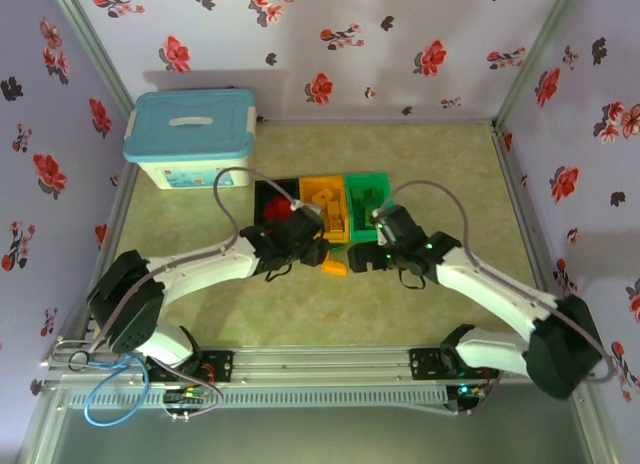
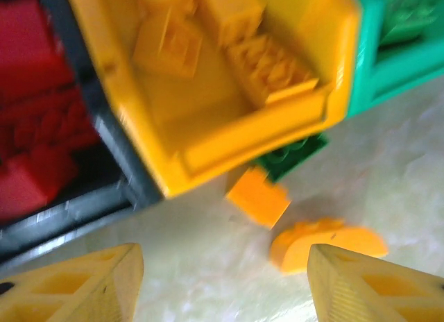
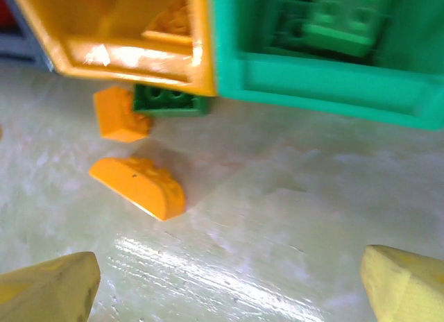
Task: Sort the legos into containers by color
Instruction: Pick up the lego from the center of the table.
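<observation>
A large white plastic box with a light-blue lid (image 1: 190, 134) stands at the far left of the tabletop (image 1: 330, 314). Right of it, three small open plastic bins touch in a row. A black rectangular bin (image 2: 104, 134) holds red studded bricks (image 2: 35, 128), an orange rectangular bin (image 2: 243, 134) holds orange-yellow bricks (image 2: 270, 65), and a green rectangular bin (image 3: 326, 79) holds green bricks (image 3: 340, 23). By the orange bin's near corner lie a small orange block (image 3: 119, 114), a dark green studded brick (image 3: 170, 100) against the bin's wall, and an orange half-round piece (image 3: 139, 187). The left arm's jaws stand apart near these, with nothing between their yellow fingers (image 2: 69, 287). The right arm's jaws gape wide and empty over bare tabletop before the green bin.
</observation>
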{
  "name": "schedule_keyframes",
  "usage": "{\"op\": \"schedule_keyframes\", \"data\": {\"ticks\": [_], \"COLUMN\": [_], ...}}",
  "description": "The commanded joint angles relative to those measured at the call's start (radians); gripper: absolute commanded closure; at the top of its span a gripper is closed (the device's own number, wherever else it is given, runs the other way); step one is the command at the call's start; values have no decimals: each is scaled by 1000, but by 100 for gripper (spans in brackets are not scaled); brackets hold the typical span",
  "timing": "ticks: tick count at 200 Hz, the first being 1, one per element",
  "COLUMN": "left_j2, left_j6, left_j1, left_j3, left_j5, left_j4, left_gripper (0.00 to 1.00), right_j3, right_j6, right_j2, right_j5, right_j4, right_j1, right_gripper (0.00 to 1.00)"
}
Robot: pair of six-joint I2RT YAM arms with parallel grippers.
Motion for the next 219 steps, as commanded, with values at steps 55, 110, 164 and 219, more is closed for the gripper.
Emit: {"op": "schedule_keyframes", "data": {"ticks": [55, 110, 164, 219], "left_j2": [-200, -252, -255, -248], "left_j6": [-236, -261, -256, -255], "left_j1": [-113, -119, -121, -121], "left_j3": [-264, -324, -334, -355], "left_j5": [-120, -135, -152, -163], "left_j4": [45, 43, 45, 69], "left_gripper": [37, 38, 38, 39], "right_j3": [177, 323, 387, 388], "right_j6": [-190, -199, -183, -168], "right_j2": [334, 549, 651, 644], "right_j5": [-61, 24, 140, 223], "right_j4": [23, -46, -128, -153], "right_j1": [82, 194, 270, 290], "right_gripper": [10, 15, 35, 66]}}
